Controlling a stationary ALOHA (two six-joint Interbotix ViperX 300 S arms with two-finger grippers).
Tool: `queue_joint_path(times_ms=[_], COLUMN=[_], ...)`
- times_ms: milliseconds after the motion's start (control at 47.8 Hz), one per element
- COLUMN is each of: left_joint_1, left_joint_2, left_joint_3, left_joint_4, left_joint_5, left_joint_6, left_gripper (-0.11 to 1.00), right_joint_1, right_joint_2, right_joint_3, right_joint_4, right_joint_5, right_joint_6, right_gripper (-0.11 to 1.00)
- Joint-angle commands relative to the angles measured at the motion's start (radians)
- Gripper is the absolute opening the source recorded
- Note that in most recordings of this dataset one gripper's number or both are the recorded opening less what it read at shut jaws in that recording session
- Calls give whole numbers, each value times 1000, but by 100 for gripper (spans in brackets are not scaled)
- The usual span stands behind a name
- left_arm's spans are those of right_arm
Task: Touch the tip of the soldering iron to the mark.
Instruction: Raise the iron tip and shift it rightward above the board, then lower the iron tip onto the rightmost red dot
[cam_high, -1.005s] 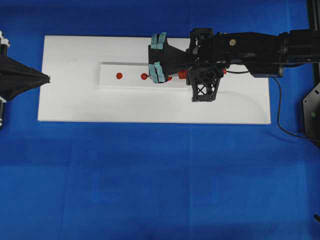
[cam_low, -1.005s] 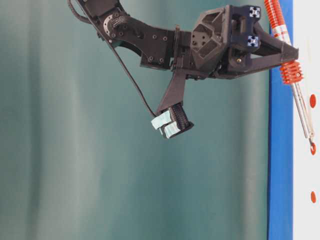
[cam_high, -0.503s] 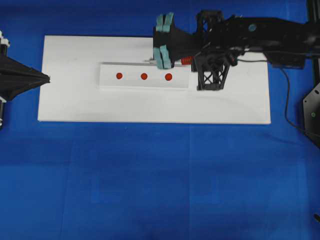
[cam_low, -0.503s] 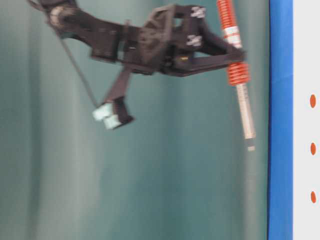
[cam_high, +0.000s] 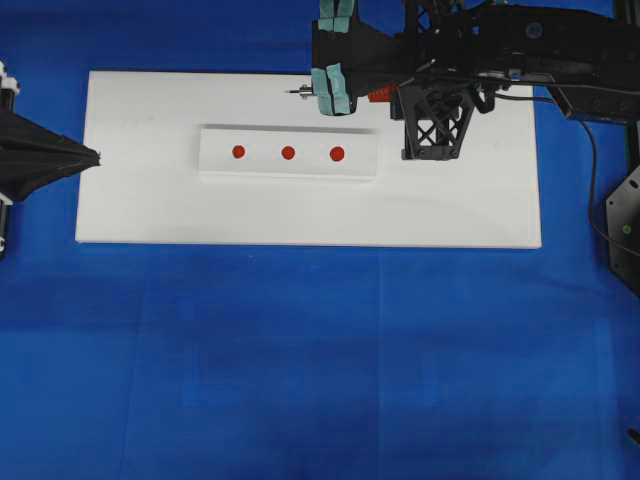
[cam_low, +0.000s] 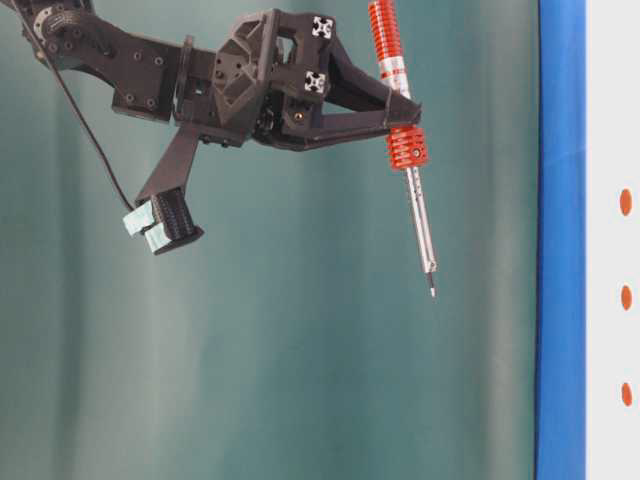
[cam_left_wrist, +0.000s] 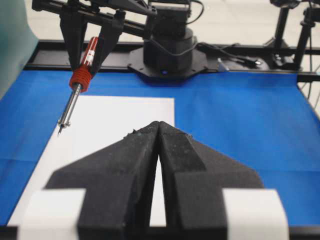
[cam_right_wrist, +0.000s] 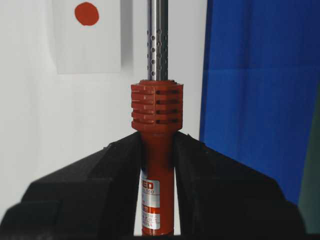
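My right gripper (cam_right_wrist: 156, 142) is shut on the red-orange handle of the soldering iron (cam_right_wrist: 156, 115). The right gripper (cam_high: 390, 93) hangs over the far edge of the white board. The iron (cam_low: 400, 110) is raised, and its tip (cam_low: 432, 292) hovers well off the board. From overhead the tip (cam_high: 291, 93) lies beyond the raised white strip (cam_high: 220, 165). The mark (cam_high: 288, 153) is the middle red dot, uncovered, with an outer dot on each side. My left gripper (cam_high: 95, 157) is shut and empty at the board's left edge. The left gripper (cam_left_wrist: 158, 125) faces the iron (cam_left_wrist: 82, 75).
The white board (cam_high: 150, 210) lies on a blue cloth. A black lattice bracket (cam_high: 437, 125) and teal pads (cam_high: 330, 90) hang from the right wrist. The iron's black cord (cam_high: 590, 200) trails down the right side. An outer red dot (cam_right_wrist: 86, 13) shows ahead of the right wrist.
The right arm has lifted the iron off the middle dot and carried it up and toward the board's far edge. The left gripper has not moved.
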Motion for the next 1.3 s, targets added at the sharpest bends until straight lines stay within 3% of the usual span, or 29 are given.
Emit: queue_joint_path(times_ms=[0, 168, 796, 1277], left_joint_1=[0, 0, 0, 2], left_joint_2=[6, 6, 6, 6], left_joint_3=[-11, -11, -11, -11], left_joint_4=[0, 0, 2, 0], left_joint_5=[-9, -9, -9, -9], left_joint_6=[0, 0, -2, -2], left_gripper=[0, 0, 0, 0], right_joint_1=[-2, -2, -2, -2], right_joint_2=[-29, -43, -245, -249], right_joint_3=[-21, -2, 239, 247], right_joint_4=[-5, -5, -3, 3], right_joint_5=[-6, -8, -14, -37], right_joint_6=[2, 2, 5, 3], right_gripper=[6, 6, 6, 6])
